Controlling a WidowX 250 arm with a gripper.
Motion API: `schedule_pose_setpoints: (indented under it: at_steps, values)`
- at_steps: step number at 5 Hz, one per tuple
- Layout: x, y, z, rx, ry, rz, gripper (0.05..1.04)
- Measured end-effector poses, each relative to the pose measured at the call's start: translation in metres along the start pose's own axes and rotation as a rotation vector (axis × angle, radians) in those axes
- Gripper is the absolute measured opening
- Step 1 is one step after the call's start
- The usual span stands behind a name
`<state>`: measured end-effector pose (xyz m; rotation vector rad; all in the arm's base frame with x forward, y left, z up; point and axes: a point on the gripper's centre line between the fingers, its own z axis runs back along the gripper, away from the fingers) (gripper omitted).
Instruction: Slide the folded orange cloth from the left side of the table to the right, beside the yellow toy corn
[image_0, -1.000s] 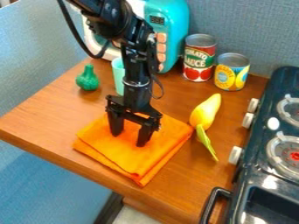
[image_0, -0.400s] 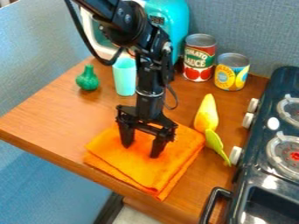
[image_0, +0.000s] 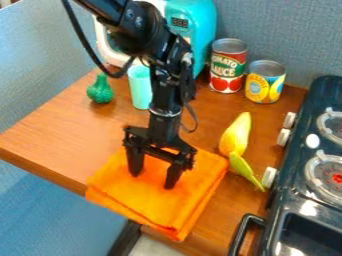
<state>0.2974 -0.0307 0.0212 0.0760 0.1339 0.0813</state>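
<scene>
Cloth orange, folded square; hand on top, apparently pressing.

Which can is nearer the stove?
The yellow-and-blue can: it stands between the red-and-green can and the stove, and is the shorter of the two.

The red can reads "TOMATO SAUCE"; lettering on the yellow-and-blue can and digits on the turquoise microwave are unclear.

Toy kitchen with stove and cans
</scene>
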Motion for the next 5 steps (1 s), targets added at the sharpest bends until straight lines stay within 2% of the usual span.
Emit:
schedule_pose_setpoints:
  at_steps: [1,2,4,5]
  values:
    - [0.010,0.022,0.026,-0.031,-0.045,0.034,1.001]
    - [0.017,0.025,0.038,-0.071,-0.072,0.032,1.001]
    - [0.026,0.038,0.070,-0.080,-0.123,-0.032,1.001]
    - [0.033,0.047,0.079,-0.110,-0.156,-0.085,1.001]
